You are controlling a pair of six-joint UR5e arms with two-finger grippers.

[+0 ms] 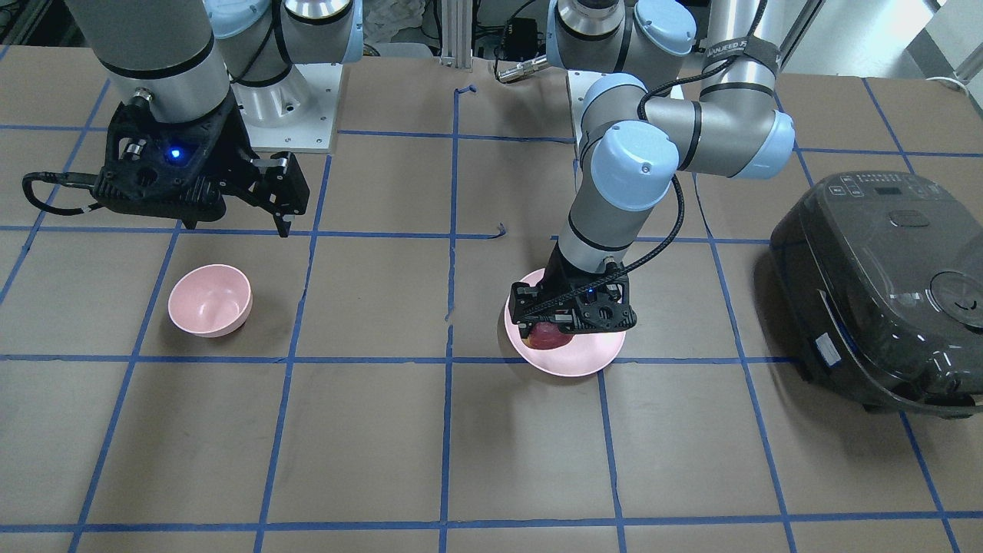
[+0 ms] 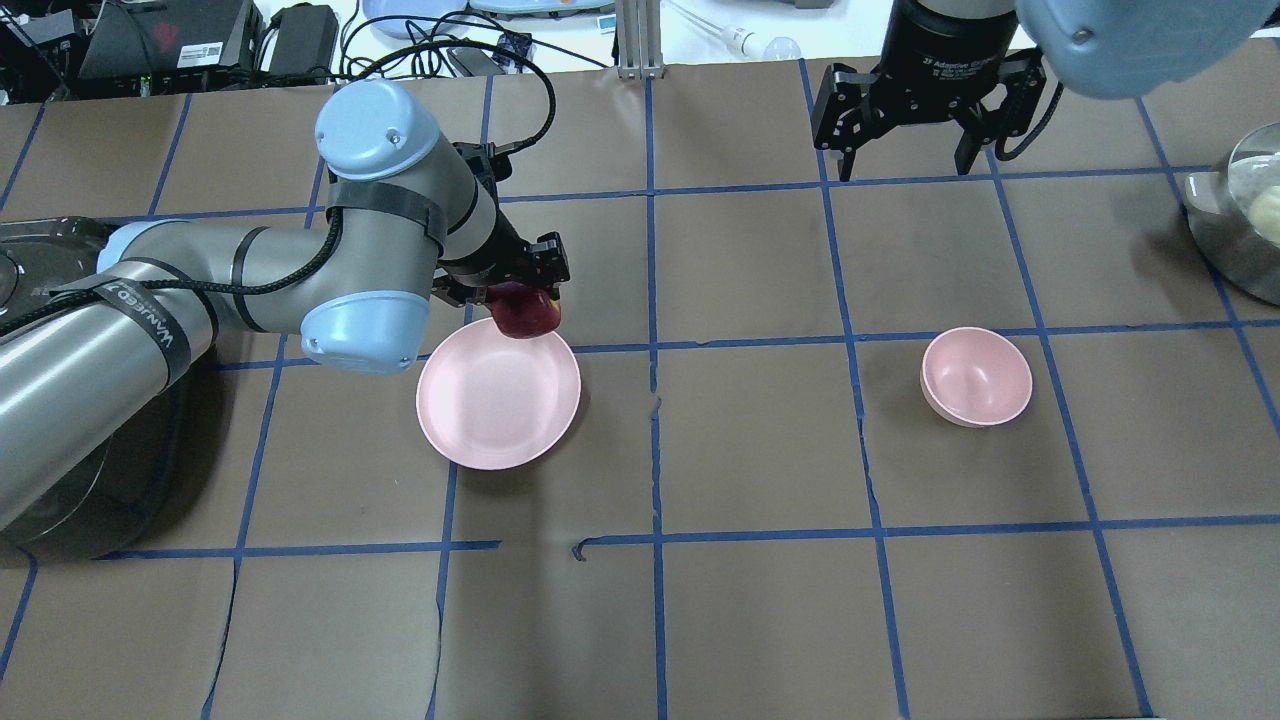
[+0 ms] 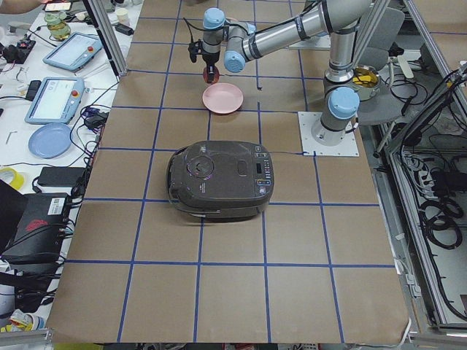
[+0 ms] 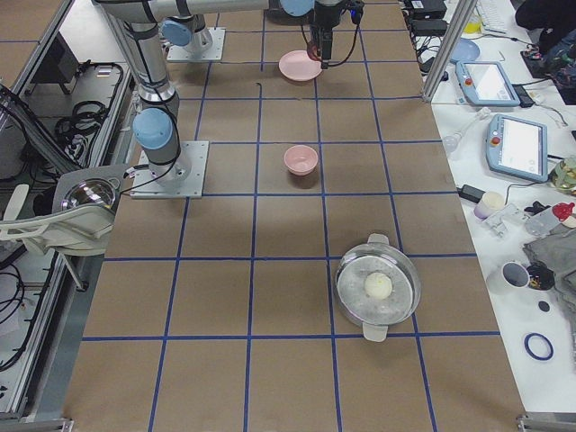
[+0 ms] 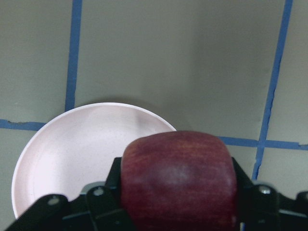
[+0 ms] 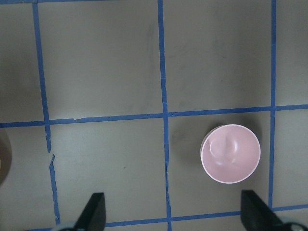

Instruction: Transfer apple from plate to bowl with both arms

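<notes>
With the left tool [image 2: 515, 295] closed on the apple [image 2: 523, 312], raised just over the plate [image 2: 480, 420] at its rim, keep the squeeze steady and lift clear of that rim before swinging away from the plate toward the middle of the counter [image 2: 740, 450]. Travel slowly and level to avoid twisting the blocky apple between the pads. Bring the right tool [image 2: 908, 160], spread wide and empty well away from the plate, in to meet the apple, and let go only after a firm second hold, with the bowl [image 2: 976, 377] well apart from the plate on that same side.
</notes>
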